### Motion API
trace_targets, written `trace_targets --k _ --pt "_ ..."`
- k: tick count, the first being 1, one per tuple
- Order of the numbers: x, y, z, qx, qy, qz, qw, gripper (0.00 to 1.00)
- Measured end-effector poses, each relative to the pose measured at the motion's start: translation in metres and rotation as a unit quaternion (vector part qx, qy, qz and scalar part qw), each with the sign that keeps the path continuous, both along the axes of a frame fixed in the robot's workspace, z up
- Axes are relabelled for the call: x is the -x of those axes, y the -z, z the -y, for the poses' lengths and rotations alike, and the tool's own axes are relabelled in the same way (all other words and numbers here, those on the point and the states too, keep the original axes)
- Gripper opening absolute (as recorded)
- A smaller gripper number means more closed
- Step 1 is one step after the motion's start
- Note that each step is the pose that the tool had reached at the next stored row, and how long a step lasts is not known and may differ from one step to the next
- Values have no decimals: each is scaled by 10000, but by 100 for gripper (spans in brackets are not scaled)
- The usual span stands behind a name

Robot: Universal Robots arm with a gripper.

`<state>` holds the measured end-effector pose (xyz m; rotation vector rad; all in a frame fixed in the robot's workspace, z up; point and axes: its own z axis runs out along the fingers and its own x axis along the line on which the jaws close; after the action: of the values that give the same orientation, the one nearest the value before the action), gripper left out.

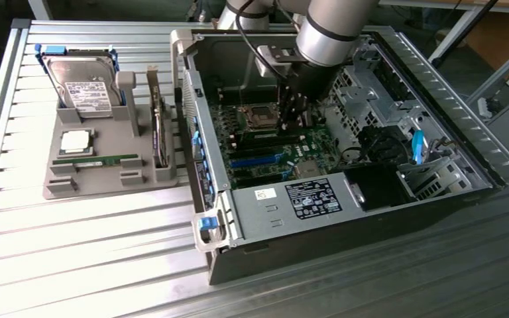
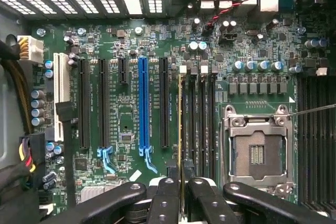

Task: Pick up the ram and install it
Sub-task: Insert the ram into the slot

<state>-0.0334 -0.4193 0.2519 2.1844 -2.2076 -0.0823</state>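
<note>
Claw: the gripper (image 2: pixel 181 195) is closed on the ram (image 2: pixel 181 129), with a dark finger (image 2: pixel 167 200) against each flat face.
Ram, position: directly under the claw, inside the open computer case (image 1: pixel 236 225), across the memory slots (image 2: pixel 202 124) from the CPU socket (image 2: pixel 257 150).
Ram, long axis: parallel to the memory slots and to the near side of the CPU socket; it shows edge-on as a thin gold line.
Key relation: the ram's edge lines up with the slot of the bank farthest from the CPU socket. I cannot tell whether it has touched or entered that slot.
Beyond the slots: a blue expansion slot (image 2: pixel 143 103), farther again from the CPU socket, runs the same way.
Outside the case: a second green memory stick (image 1: pixel 95 161) lies flat on a grey tray (image 1: pixel 60 189), well apart from the CPU socket.
Writing: the white print beside the slots and the label on the power supply (image 1: pixel 312 197) are too small to read; no brand is legible.
</note>
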Motion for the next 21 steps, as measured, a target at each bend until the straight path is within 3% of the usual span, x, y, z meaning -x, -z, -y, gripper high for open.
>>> trace_targets --k 5,16,21 --pt "20 111 -53 0 -1 0 10000 12" --pt "3 177 -55 0 0 0 10000 12" --pt "3 183 -55 0 -146 0 9999 12"
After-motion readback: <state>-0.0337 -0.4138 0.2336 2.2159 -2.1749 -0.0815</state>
